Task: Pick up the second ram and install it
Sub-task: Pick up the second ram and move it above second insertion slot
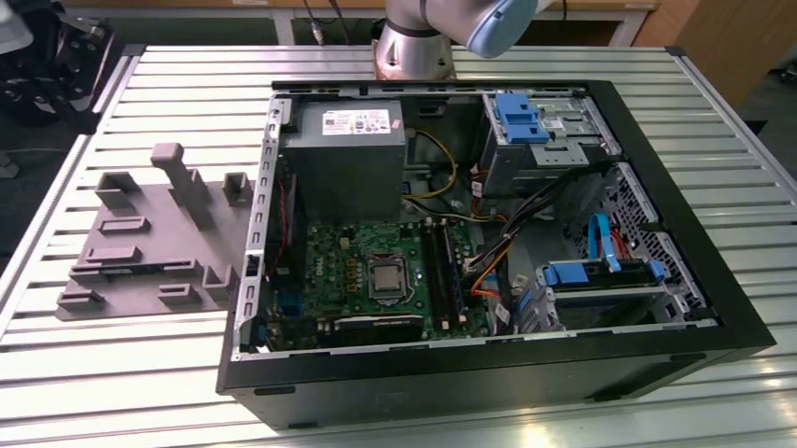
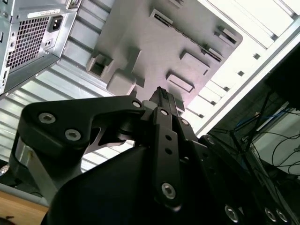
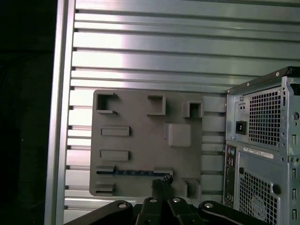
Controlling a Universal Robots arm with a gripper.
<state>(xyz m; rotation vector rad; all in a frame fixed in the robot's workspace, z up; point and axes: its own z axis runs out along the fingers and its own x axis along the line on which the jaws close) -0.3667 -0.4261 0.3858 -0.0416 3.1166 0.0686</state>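
The slatted tabletop (image 1: 149, 75) carries an open computer case (image 1: 498, 373), side panel off, motherboard exposed. On the exterior view's left of the case lies a grey fixture plate (image 1: 137, 233). The second ram (image 3: 131, 172) sits edge-on in a slot of this plate. The claw (image 3: 162, 180) hangs over the plate near one end of the ram, fingers drawn together, gripping nothing.
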